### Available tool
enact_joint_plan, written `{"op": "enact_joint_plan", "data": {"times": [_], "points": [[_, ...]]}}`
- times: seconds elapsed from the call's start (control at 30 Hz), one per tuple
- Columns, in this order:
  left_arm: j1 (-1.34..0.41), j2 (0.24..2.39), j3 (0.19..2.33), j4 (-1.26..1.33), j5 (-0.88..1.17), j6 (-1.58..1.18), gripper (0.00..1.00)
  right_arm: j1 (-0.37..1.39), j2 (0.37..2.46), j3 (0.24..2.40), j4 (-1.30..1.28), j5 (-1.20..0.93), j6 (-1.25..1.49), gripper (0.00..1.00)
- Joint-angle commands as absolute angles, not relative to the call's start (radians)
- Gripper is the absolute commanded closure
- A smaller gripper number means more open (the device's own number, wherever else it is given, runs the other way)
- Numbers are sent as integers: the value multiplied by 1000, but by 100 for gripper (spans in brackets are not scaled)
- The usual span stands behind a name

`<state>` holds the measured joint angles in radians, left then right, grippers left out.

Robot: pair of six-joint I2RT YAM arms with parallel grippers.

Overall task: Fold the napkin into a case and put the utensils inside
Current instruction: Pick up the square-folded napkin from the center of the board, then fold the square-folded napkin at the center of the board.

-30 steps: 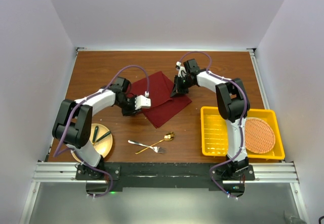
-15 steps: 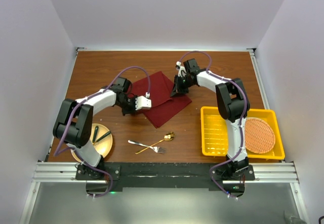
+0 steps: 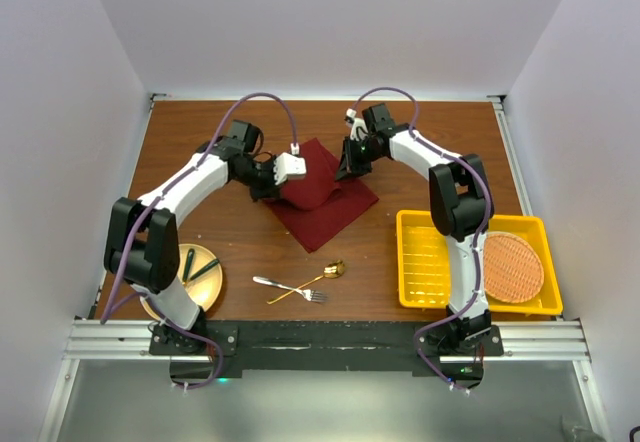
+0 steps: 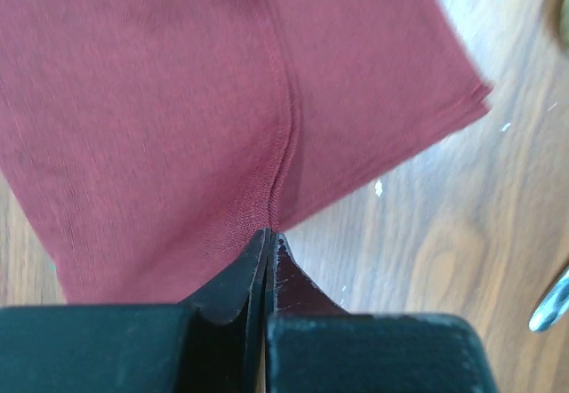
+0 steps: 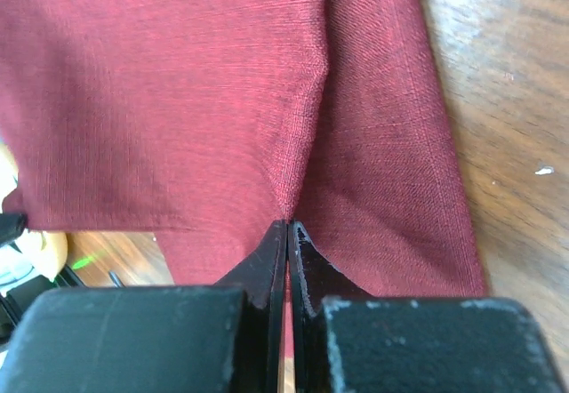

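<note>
The maroon napkin [image 3: 330, 202] lies on the wooden table, its left part lifted and bunched. My left gripper [image 3: 277, 189] is shut on the napkin's left edge; the left wrist view shows the jaws pinching a hemmed fold [image 4: 269, 233]. My right gripper [image 3: 346, 171] is shut on the napkin's far right corner, and cloth [image 5: 178, 100] fills the right wrist view above its closed tips [image 5: 289, 224]. The silver fork [image 3: 285, 287] and gold spoon [image 3: 318, 277] lie crossed on the table in front of the napkin, away from both grippers.
A yellow tray [image 3: 425, 262] at the right holds a round orange woven mat [image 3: 513, 266]. A gold plate [image 3: 208, 290] at the near left carries dark green-handled cutlery [image 3: 200, 267]. White walls close in the table on three sides.
My left gripper closed on the napkin's left edge and carried it up and toward the back, bunching the cloth. The right gripper shifted slightly back, still holding its corner.
</note>
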<state>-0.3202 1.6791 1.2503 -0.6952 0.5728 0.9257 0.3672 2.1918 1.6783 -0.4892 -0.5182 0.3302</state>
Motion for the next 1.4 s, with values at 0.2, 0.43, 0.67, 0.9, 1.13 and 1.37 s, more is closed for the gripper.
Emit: {"op": "enact_joint_plan", "data": {"times": [0.2, 0.43, 0.67, 0.9, 1.13, 1.37], "points": [[-429, 1654, 1279, -660, 722, 747, 100, 292, 2152, 1850, -724, -474, 154, 100], [-482, 1747, 1141, -509, 701, 631, 100, 288, 2209, 1810, -732, -410, 74, 100], [-465, 1871, 1112, -495, 591, 636, 100, 301, 2258, 1740, -684, -400, 77, 100], [-266, 1930, 1199, -591, 549, 721, 100, 336, 2189, 1597, -588, -451, 132, 100], [-256, 1872, 1210, -641, 604, 805, 100, 341, 2157, 1608, -543, -534, 251, 100], [-256, 1773, 1218, -650, 595, 819, 100, 339, 2099, 1617, -554, -577, 299, 100]]}}
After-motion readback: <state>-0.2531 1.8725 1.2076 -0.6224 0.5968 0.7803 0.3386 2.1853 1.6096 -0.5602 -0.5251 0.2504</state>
